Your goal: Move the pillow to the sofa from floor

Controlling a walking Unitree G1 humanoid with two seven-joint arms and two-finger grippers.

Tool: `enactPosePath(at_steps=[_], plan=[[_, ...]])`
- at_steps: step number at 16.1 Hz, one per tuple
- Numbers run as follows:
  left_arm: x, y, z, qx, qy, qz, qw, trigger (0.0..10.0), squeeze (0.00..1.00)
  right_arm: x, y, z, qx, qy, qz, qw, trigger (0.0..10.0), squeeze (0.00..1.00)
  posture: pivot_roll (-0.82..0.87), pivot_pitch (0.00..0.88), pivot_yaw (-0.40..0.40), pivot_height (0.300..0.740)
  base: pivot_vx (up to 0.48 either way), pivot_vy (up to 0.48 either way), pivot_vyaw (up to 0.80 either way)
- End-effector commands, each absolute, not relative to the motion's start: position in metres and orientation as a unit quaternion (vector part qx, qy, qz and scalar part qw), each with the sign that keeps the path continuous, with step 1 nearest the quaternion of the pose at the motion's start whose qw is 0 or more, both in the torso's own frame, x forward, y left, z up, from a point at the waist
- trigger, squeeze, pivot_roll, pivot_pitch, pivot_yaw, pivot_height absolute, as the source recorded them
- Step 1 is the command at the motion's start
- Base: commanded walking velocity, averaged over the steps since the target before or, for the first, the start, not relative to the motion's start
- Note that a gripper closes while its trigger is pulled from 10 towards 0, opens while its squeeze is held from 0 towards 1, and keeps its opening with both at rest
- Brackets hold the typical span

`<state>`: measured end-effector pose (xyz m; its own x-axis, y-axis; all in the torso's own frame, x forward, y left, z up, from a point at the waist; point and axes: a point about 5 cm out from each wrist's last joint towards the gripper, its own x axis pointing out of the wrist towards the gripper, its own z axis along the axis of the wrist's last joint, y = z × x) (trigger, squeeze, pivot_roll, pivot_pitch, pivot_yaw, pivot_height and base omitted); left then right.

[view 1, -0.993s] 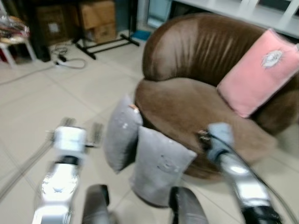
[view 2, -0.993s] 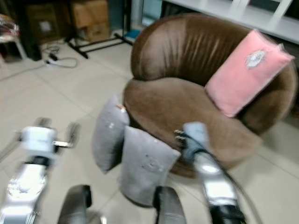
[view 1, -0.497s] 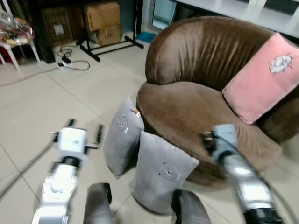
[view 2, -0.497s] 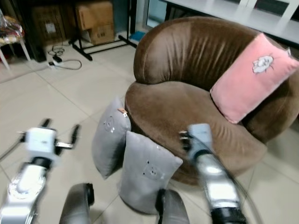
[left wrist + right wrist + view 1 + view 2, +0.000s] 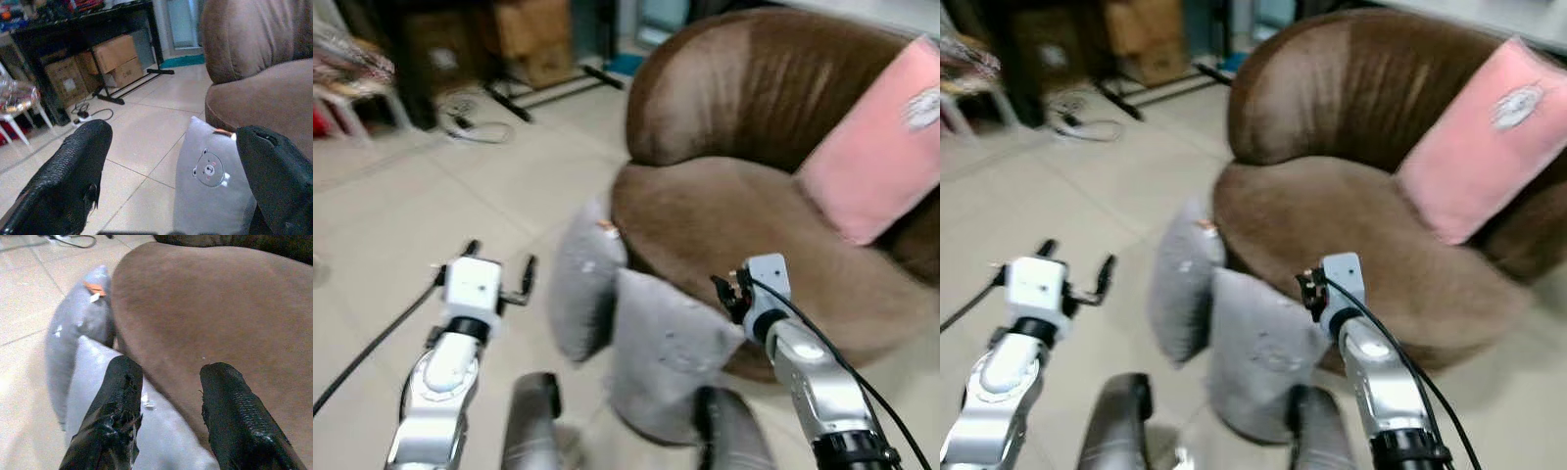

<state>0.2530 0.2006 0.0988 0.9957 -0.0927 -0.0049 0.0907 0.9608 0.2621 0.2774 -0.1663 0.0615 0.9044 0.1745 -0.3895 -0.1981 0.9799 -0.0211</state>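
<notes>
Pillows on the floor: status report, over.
Left gripper and right gripper open, empty. Two grey pillows on floor against brown sofa. Pink pillow occupies seat back.

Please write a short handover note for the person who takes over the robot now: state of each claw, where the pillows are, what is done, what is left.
Left claw: open, holding nothing, above the floor tiles beside the pillows.
Right claw: open, holding nothing, over the nearer grey pillow at the front edge of the brown sofa.
Both grey pillows stand on the floor against the sofa front; the farther grey pillow has a bear print.
A pink pillow leans on the sofa back.
Done: approach.
Left: grasp a grey pillow, lift it, place it on the seat.
</notes>
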Motion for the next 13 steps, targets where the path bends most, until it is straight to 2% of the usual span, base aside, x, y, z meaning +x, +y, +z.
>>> enactPosePath(at_steps=[1,5,9,10,13], plan=[[0.256,0.197,0.099,0.14,-0.005,-0.063,0.988,10.0,0.0,0.276,-0.171,0.066,-0.035,0.186,0.093,0.977,10.0,0.0,-0.05,0.0,0.015,0.495,0.0,0.0,0.0],[0.264,0.197,0.101,0.165,-0.003,-0.112,0.98,10.0,0.0,0.285,-0.165,0.066,-0.04,0.179,0.106,0.977,10.0,0.0,-0.06,0.0,0.053,0.45,0.0,0.0,0.0],[0.263,0.203,0.109,0.178,-0.011,-0.141,0.974,10.0,0.0,0.298,-0.158,0.07,-0.05,0.167,0.133,0.976,10.0,0.0,-0.01,0.0,0.013,0.42,0.0,0.0,0.0],[0.262,0.205,0.111,0.174,-0.01,-0.154,0.973,10.0,0.0,0.302,-0.157,0.071,-0.047,0.157,0.142,0.976,10.0,1.0,-0.01,0.0,0.009,0.42,0.0,0.0,0.0],[0.257,0.204,0.112,0.164,-0.002,-0.185,0.969,10.0,0.0,0.317,-0.155,0.077,-0.065,0.146,0.144,0.977,10.0,1.0,-0.01,0.015,-0.007,0.42,0.0,0.0,0.0]])
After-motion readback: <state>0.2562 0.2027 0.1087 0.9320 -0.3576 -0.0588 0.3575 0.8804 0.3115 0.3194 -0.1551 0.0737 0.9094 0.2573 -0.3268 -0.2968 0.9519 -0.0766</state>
